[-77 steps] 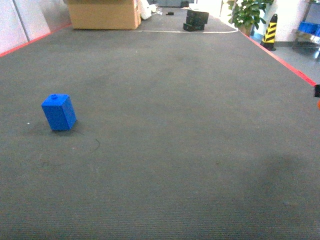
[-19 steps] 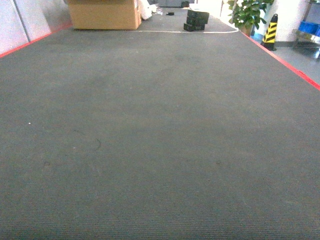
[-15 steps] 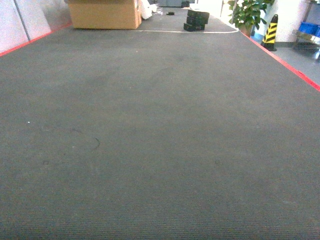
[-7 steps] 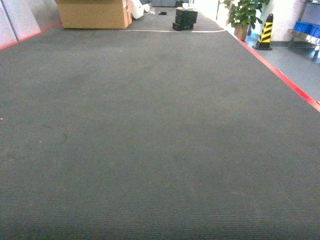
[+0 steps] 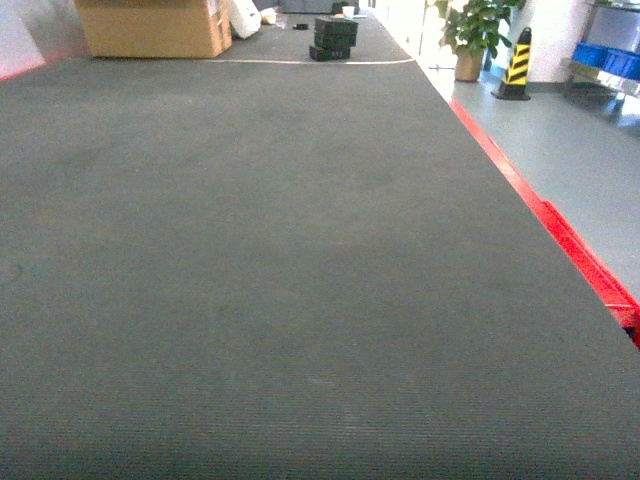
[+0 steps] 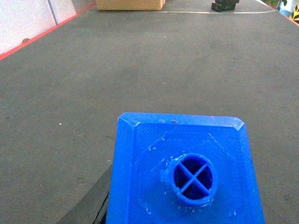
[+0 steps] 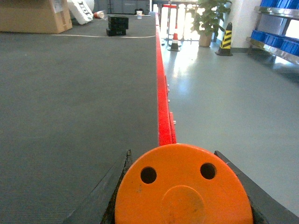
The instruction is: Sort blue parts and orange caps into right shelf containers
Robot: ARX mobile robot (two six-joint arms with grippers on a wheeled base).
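Dark grey work surface fills most of frame, red edge strip (image 5: 560, 240) on rt, glossy grey floor (image 5: 590, 170) beyond. Far end: cardboard box (image 5: 150, 25), black stacked cases (image 5: 333, 38), potted plant (image 5: 470, 30), yellow/black cone (image 5: 517, 65). Blue bins (image 5: 605, 58) on steel rack, top rt.

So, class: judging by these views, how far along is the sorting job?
Picking looks done: the left gripper holds a blue part and the right gripper an orange cap. Left to do: reaching the shelf with its blue bins, far right, and dropping both in.
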